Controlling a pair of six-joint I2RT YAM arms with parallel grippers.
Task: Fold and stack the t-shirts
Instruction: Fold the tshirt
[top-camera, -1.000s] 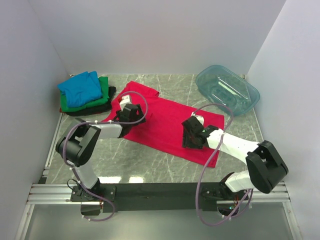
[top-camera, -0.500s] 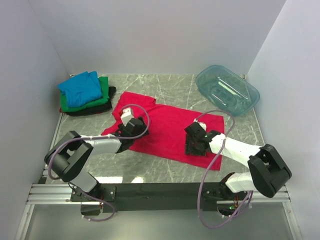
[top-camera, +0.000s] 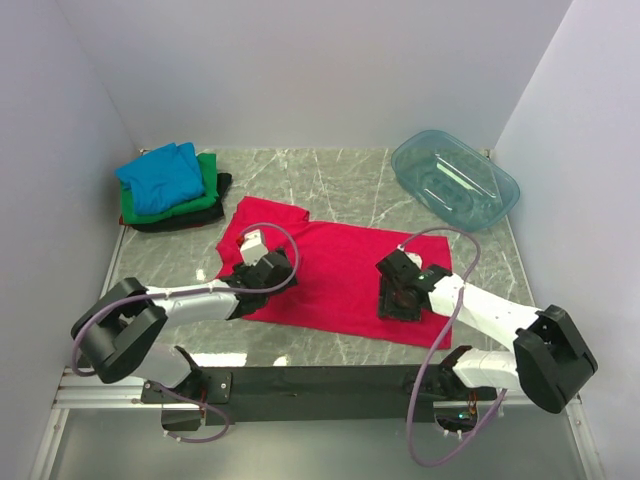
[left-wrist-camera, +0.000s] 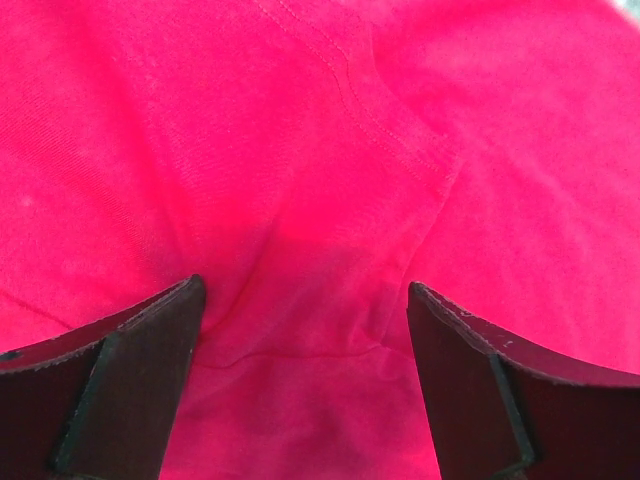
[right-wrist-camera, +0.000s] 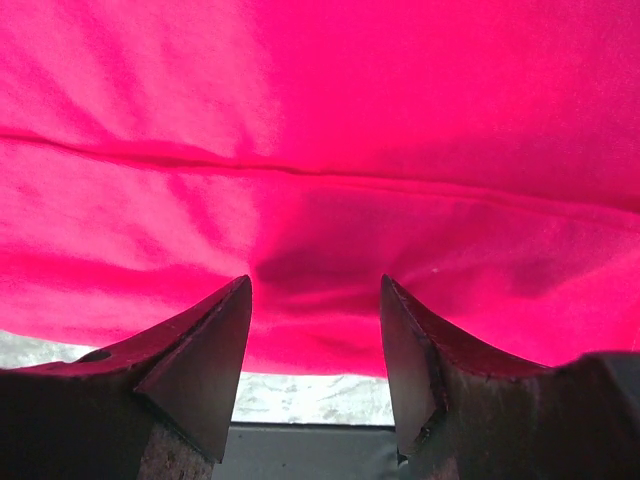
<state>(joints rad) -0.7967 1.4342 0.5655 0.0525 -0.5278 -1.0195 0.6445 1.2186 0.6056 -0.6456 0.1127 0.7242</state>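
The red tee (top-camera: 335, 265) lies spread on the tabletop (top-camera: 340, 180). Left claw (left-wrist-camera: 300, 300) and right claw (right-wrist-camera: 315, 290) press on it, the left wide, the right part open, fingertips hidden from above. Far left, blue tee (top-camera: 160, 178) and green tee (top-camera: 207, 192) hide most of the black tee (top-camera: 185, 222).

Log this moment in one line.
red t-shirt: spread out | left pincer: open, over cloth | right pincer: open, at near hem | blue t-shirt: atop folded stack

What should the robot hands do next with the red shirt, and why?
Probably pinch shut: the left end effector and right end effector both sit open on the spread bright red-pink cloth t-shirt, holding nothing yet.
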